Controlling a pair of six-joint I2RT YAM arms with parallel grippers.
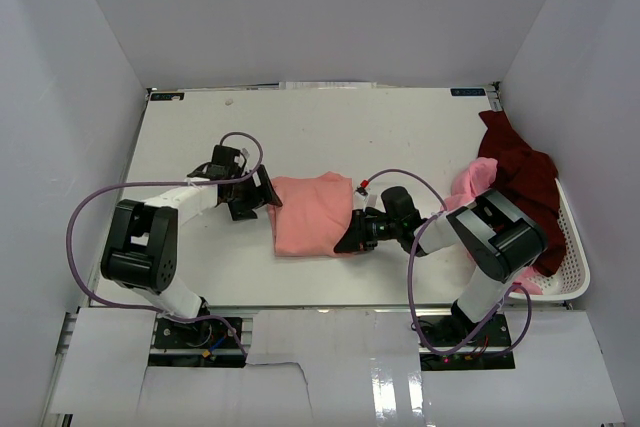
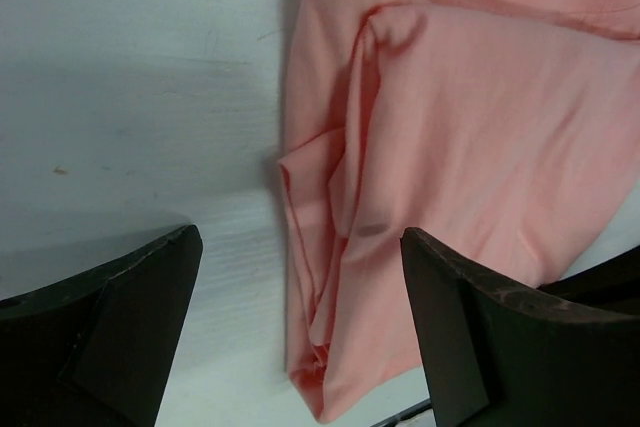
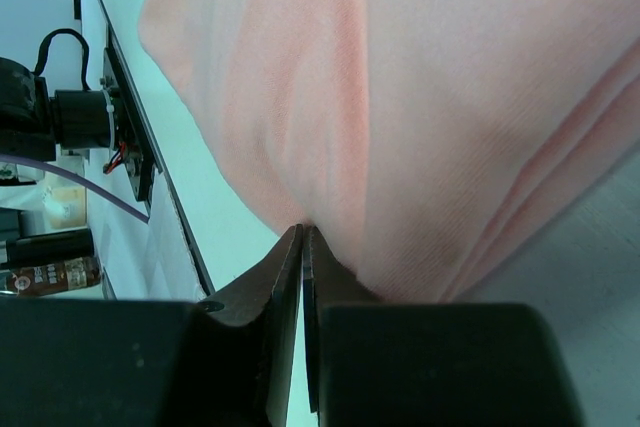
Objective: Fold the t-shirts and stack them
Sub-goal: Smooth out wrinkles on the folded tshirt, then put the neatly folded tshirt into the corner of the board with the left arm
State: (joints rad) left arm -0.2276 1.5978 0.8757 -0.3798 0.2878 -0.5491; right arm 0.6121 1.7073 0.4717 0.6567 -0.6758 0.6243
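A salmon-pink t-shirt [image 1: 310,215] lies folded into a rough rectangle in the middle of the white table [image 1: 400,137]. My left gripper [image 1: 262,197] stands open at its left edge. In the left wrist view the two dark fingers straddle a creased corner of the shirt [image 2: 480,127], and the left gripper [image 2: 300,237] touches nothing. My right gripper [image 1: 348,242] is at the shirt's lower right corner. Its jaws [image 3: 303,229] are shut, and the shirt's edge [image 3: 450,97] is pinched at their tips. A dark maroon t-shirt [image 1: 520,172] and a lighter pink t-shirt [image 1: 470,185] are heaped at the right.
A white slotted basket [image 1: 575,247] stands at the table's right edge, with the maroon and lighter pink shirts spilling over it. White walls enclose the table on three sides. Purple cables loop from both arms.
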